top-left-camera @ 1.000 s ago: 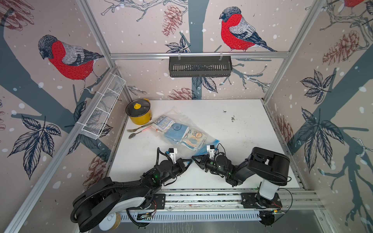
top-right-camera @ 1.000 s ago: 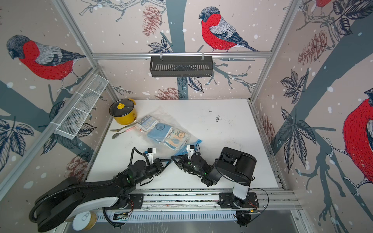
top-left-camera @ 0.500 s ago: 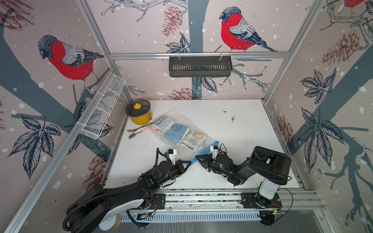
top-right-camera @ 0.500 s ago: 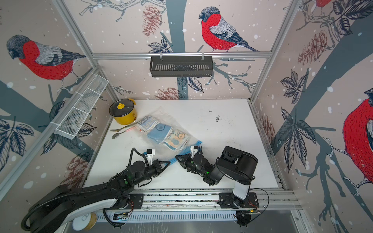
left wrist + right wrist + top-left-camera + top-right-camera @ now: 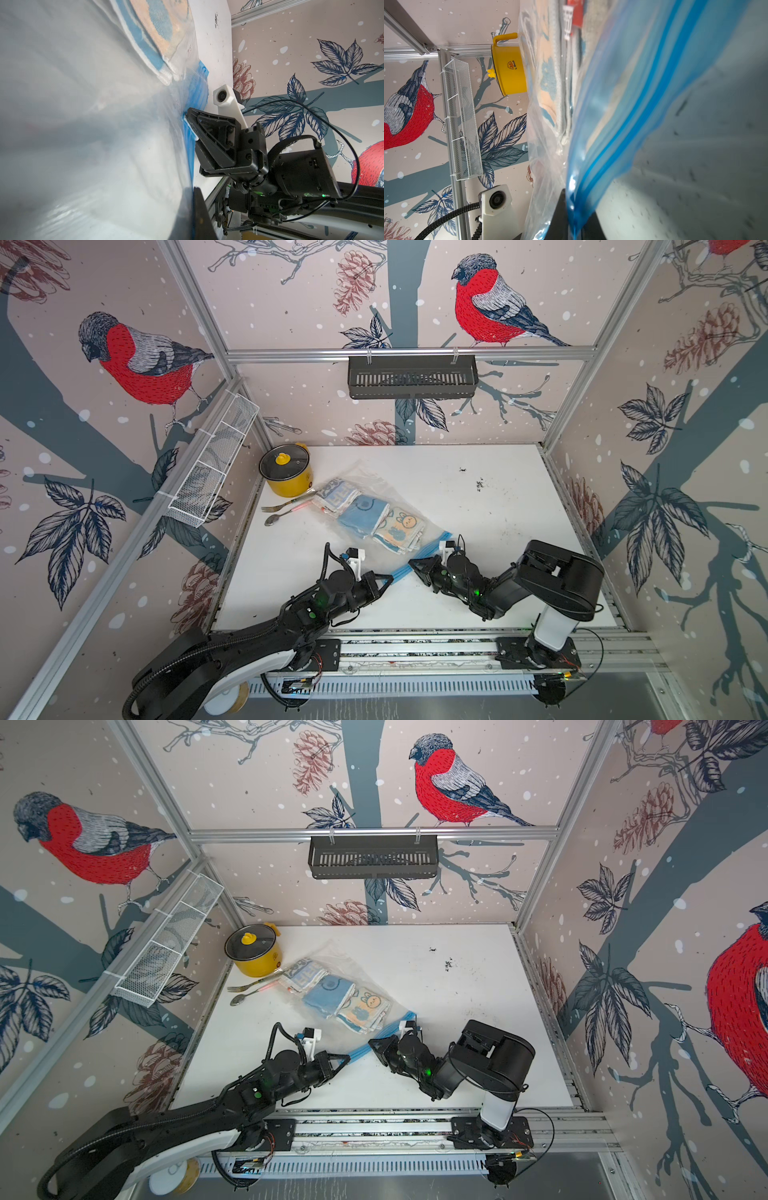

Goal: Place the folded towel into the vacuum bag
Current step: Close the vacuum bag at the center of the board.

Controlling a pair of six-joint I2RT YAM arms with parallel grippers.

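While the left gripper point(image 5: 384, 578) and the right gripper point(image 5: 414, 565) each pinch its blue zip strip point(image 5: 400, 572), the vacuum bag point(image 5: 376, 485) lies on the white table point(image 5: 478, 531) with folded towels point(image 5: 363, 512) inside.

Three towels sit in a row under the clear plastic, which runs diagonally from near the front edge back toward the yellow pot point(image 5: 286, 472). Both jaws are closed on the strip, a short length of it between them. A fork point(image 5: 282, 504) and a spoon point(image 5: 276, 519) lie just beside the bag's far end.

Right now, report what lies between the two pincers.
Only a short stretch of the blue zip strip of the vacuum bag, pinched by the left pincer and the right pincer; both top views show it.
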